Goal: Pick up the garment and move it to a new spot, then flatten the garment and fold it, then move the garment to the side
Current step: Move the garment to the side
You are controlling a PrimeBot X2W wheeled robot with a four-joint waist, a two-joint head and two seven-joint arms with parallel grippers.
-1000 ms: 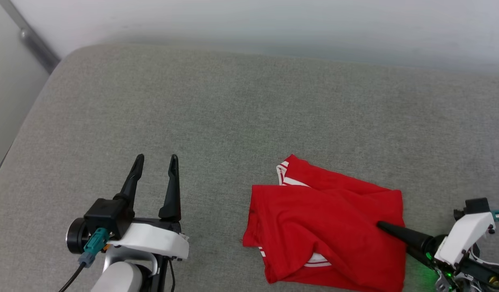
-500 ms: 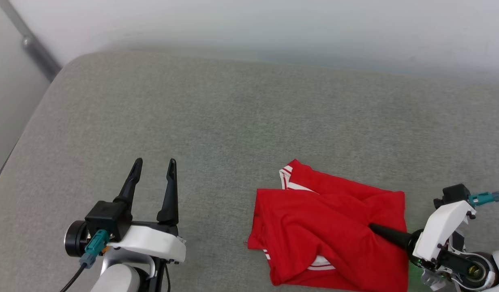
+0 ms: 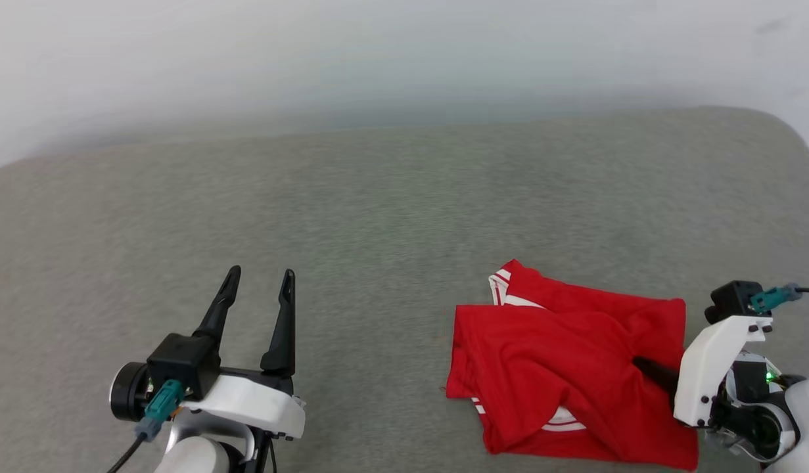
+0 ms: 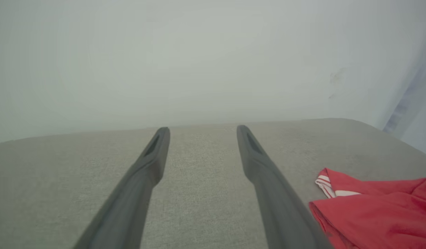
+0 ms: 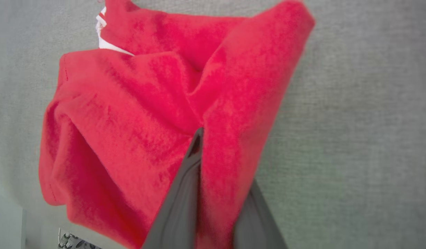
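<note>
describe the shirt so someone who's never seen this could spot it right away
Start from the broad grey fabric surface below the pale wall. Toward its near right lies the garment, a crumpled red shirt with white-and-red striped trim, a fold pinched by the right end effector. It is the only red thing on the grey.

The cushion (image 3: 378, 197) is bare across its far half, middle and left side, so a gripper can pass there. The garment (image 3: 562, 368) lies heaped near the front right corner, with the right gripper (image 3: 641, 364) pinching its right side. The left gripper (image 3: 261, 271) hangs over the front left. A wall (image 3: 378, 52) rises behind the far edge.
</note>
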